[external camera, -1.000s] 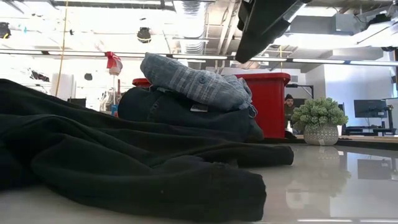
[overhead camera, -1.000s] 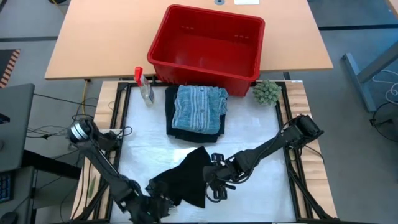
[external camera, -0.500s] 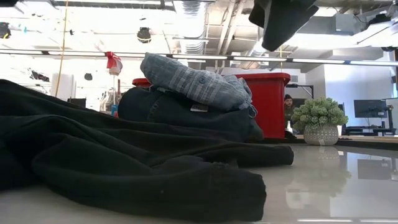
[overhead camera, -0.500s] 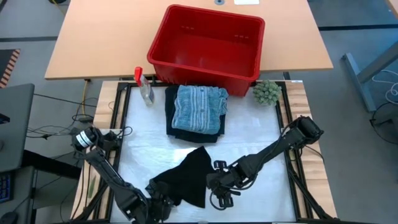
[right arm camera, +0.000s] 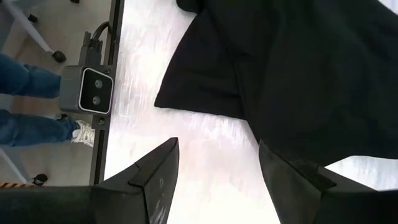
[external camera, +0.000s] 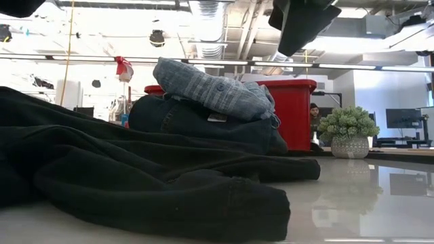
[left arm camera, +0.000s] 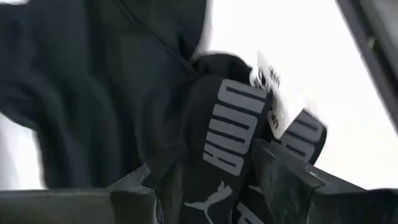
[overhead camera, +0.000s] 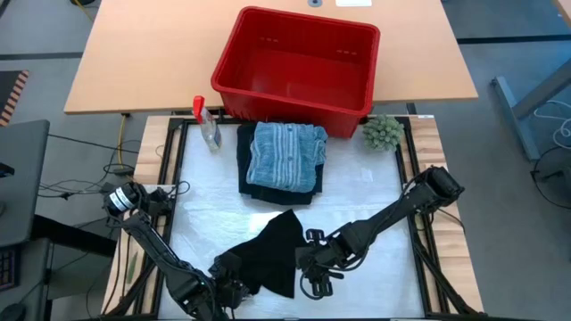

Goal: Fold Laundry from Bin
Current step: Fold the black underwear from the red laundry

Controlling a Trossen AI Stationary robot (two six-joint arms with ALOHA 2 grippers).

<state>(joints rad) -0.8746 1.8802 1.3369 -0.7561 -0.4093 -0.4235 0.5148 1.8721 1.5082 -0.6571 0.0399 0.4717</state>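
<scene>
A black garment [overhead camera: 270, 251] lies crumpled on the white table [overhead camera: 375, 192], near its front edge. My left gripper [overhead camera: 230, 287] is at the garment's near left part, part open around its lettered waistband [left arm camera: 227, 130]; a white tag [left arm camera: 270, 93] sticks out beside it. My right gripper [overhead camera: 312, 275] hangs open just right of the garment, its fingers [right arm camera: 158, 168] over bare table and the cloth's edge [right arm camera: 205, 102]. A folded grey-blue striped garment [overhead camera: 285, 153] rests on a folded dark one [overhead camera: 254, 185] in front of the red bin [overhead camera: 294, 100]. My left gripper has the black garment's elastic waistband [left arm camera: 217, 149] between its two fingers [left arm camera: 283, 180], coming at it slanting down from the table's near left. The band looks doubled there, with a second lettered stretch [left arm camera: 305, 134] beside it. The rest of the garment [external camera: 135, 183] lies slack on the table.
A clear spray bottle with a red top [overhead camera: 208, 125] stands left of the folded stack and a small green plant [overhead camera: 382, 132] right of it. A grey camera box [right arm camera: 93, 90] sits on the table's black frame. A person's legs [right arm camera: 31, 99] show beyond that edge.
My left gripper has tipped at the wrist while staying at the garment's near left part. The garment lies much as before.
</scene>
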